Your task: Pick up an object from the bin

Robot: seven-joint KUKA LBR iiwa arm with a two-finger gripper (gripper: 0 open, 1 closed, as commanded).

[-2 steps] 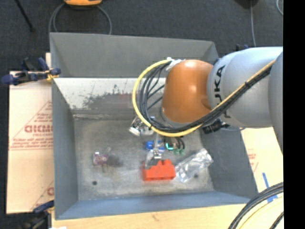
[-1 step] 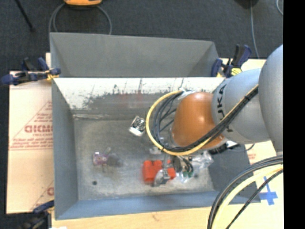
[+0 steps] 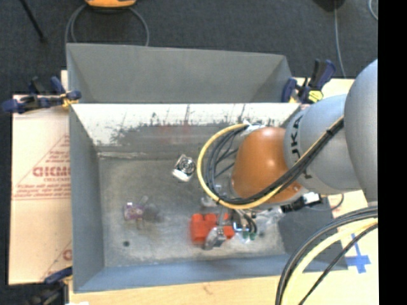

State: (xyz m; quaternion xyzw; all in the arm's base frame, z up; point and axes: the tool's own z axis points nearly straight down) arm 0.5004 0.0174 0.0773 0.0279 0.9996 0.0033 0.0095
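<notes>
End effector [image 3: 219, 234] low beside red block [image 3: 201, 226], front-right of bin [image 3: 86, 189] | grip state: cannot tell | risk: off-centre contact could shove block aside

**Colours round the gripper**

Bin [image 3: 84, 189] is showing grey; its far wall, beyond the gripper [image 3: 219, 235], is looking whitish w/ dark streaks & speckles. Red block [image 3: 202, 226] is sitting just left of the gripper. Small white-&-silver thing [image 3: 184, 167] is lying up-left of it. Mottled purple-grey thing [image 3: 137, 211] is lying well to its left. Orange cover [image 3: 257, 161] & yellow cable [image 3: 202, 164] are sitting above it; arm [image 3: 331, 145] is showing pale grey.
</notes>
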